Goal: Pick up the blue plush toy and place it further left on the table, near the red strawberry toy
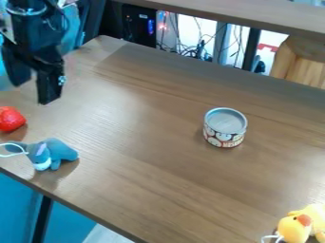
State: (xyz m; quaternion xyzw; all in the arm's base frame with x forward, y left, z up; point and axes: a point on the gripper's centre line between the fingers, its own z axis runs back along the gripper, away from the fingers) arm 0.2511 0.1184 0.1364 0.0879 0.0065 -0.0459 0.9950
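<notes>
Red strawberry-like toy (9, 119): at the left edge of the view, resting on the wood-grain bench (152, 142), partly cut off by the frame. Claw (33, 91) above and slightly right of it in the view, black, pointing down; its two fingers stand wide apart, with a gap between them. Claw and red toy look apart; height over the bench hard to judge.

Next outward, blue-grey plush animal (58, 151): lies near the bench's front left edge, just below and right of the red toy in the view. White muzzle, pale lilac patch at the ear, loop of white cord running off to the left.

Farther right, well apart from both: a short round can (223, 132), upright, grey recessed top, silvery rim, side band patterned in red, white and black.

Lower right corner: yellow plush duck (294, 229), orange beak, white cord beside it, partly out of frame.

Beyond the bench's far edge: a black case (138, 23) with a blue light, a tangle of dark cables (190, 51), and a light wooden piece (300, 61) at the right. Blue surface (16, 204) below the front left edge, beside a dark leg (43, 219).
</notes>
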